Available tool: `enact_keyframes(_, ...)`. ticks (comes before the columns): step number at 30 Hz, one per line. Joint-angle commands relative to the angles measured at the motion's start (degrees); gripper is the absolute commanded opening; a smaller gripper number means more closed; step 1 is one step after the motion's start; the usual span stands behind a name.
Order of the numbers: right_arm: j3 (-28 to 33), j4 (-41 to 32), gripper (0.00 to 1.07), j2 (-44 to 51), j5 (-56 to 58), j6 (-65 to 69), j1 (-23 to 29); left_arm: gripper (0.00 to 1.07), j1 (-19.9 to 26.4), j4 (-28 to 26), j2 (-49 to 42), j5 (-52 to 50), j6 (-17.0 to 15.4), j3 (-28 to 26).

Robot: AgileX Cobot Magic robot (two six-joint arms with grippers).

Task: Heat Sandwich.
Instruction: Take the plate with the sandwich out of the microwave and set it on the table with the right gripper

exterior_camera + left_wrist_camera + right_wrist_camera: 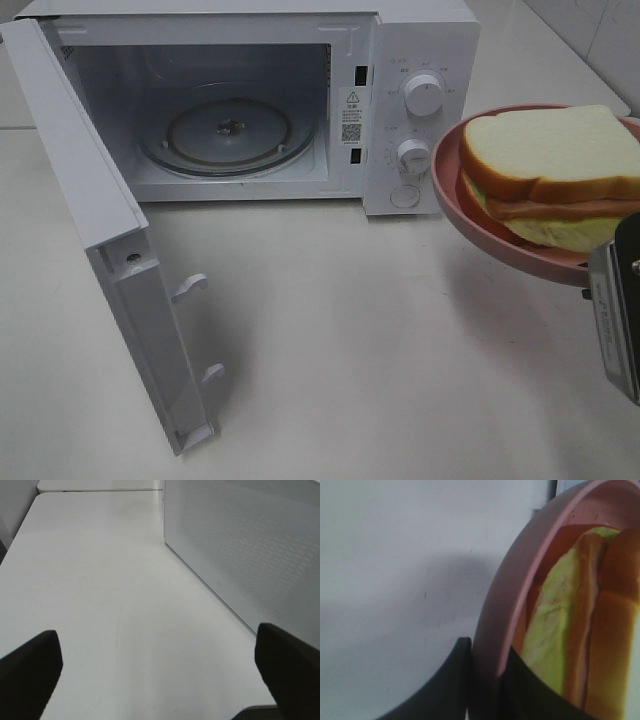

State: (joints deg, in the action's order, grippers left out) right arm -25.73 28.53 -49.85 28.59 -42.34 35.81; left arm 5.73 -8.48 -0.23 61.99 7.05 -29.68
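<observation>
A: Right gripper [485, 680]?
B: Clamped on the rim of the plate [470, 215], one finger either side, holding it in the air at the right, beside the microwave [240, 100].
A: And the sandwich [550, 170]?
B: On that plate, tilted with it.
A: Left gripper [160, 680]?
B: Jaws spread wide, nothing between them, over the table [100, 580] by the microwave's side wall.
A: Microwave door [120, 290]?
B: Swung open to the left, glass turntable [228, 130] showing.
</observation>
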Motion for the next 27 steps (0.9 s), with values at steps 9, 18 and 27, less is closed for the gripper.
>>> enact_keyframes(9,-0.11,7.28,0.02,0.52,5.61,15.24,-0.34,1.0,-0.34,0.11,-1.2,-0.46,-0.29,0.06)
enact_keyframes(18,-0.11,11.75,0.02,0.52,10.49,26.59,-0.34,1.0,-0.34,0.11,-1.2,-0.46,-0.29,0.06)
enact_keyframes(27,-0.11,16.67,0.02,0.52,16.1,38.67,-0.34,1.0,-0.34,0.11,-1.2,-0.46,-0.29,0.06)
